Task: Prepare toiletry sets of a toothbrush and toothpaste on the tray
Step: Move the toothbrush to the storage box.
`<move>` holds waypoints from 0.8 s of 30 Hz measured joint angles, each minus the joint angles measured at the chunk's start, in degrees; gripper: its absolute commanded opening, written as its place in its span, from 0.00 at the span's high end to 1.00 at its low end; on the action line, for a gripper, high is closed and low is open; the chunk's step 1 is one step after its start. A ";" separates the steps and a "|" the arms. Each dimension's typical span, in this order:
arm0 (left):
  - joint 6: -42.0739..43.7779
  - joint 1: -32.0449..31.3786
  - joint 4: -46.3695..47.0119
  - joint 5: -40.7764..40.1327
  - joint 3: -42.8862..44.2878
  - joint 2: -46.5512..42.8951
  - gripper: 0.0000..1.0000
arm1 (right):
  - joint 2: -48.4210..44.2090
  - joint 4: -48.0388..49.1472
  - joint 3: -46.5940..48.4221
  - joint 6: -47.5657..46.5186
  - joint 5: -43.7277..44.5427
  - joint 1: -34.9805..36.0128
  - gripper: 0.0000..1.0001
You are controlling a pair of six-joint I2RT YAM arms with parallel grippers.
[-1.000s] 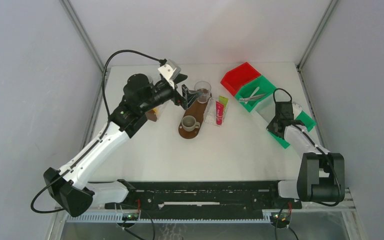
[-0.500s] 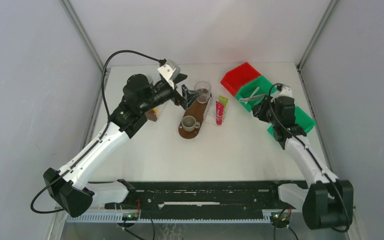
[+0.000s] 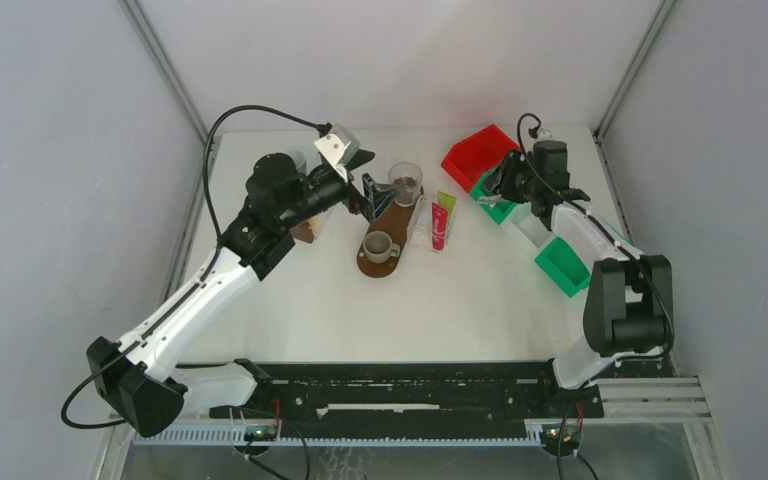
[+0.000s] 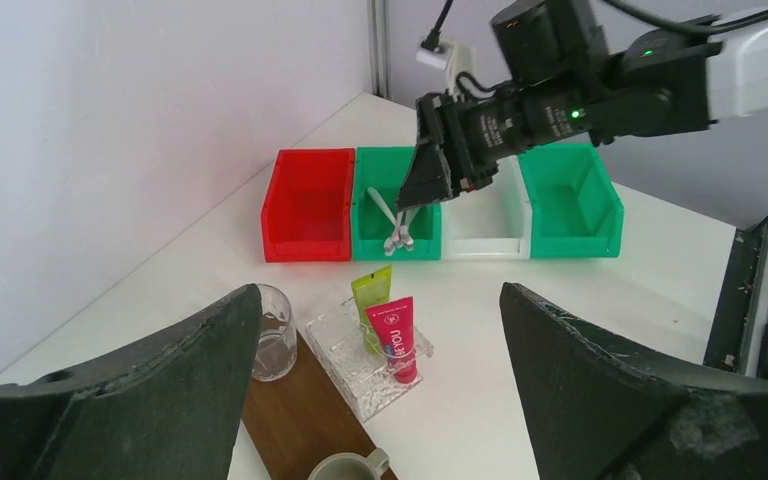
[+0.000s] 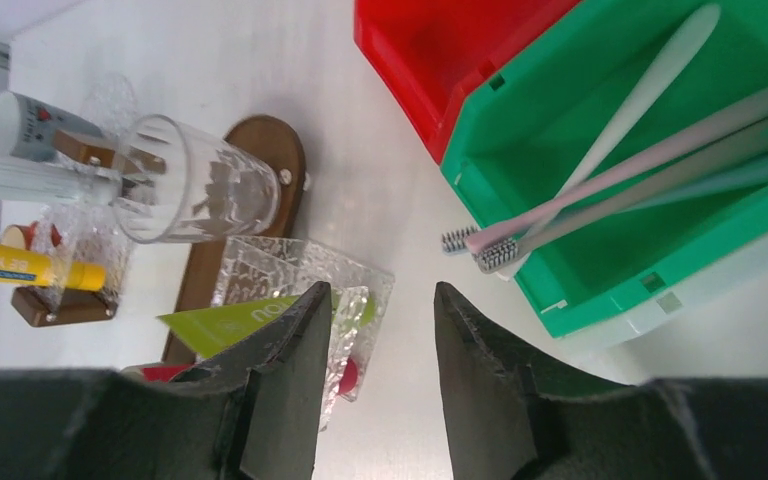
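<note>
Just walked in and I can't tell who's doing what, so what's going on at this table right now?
The right gripper hovers, jaws apart and empty, over the green bin holding the toothbrushes. A pink tube and a green tube of toothpaste already lie in the clear tray. The left gripper hangs wide open near the drinking glass, holding nothing.

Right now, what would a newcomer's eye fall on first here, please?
The red bin and neighbouring green bin at the table's far right stand out, toothbrushes in the green one, the open right end effector hovering over them. Mid-table, pink toothpaste and lime-green toothpaste lie in a clear tray.
</note>
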 measured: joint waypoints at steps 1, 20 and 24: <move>0.00 0.07 0.24 0.13 -0.15 -0.07 0.08 | 1.46 -0.35 0.59 -0.02 -0.55 -0.02 0.50; -0.02 0.42 1.55 1.18 -0.59 -0.20 0.08 | 14.95 -11.26 10.95 15.17 11.69 0.04 0.50; -0.02 0.50 1.95 1.20 -1.18 -0.50 0.08 | 15.85 -12.98 11.37 18.69 14.14 0.07 0.55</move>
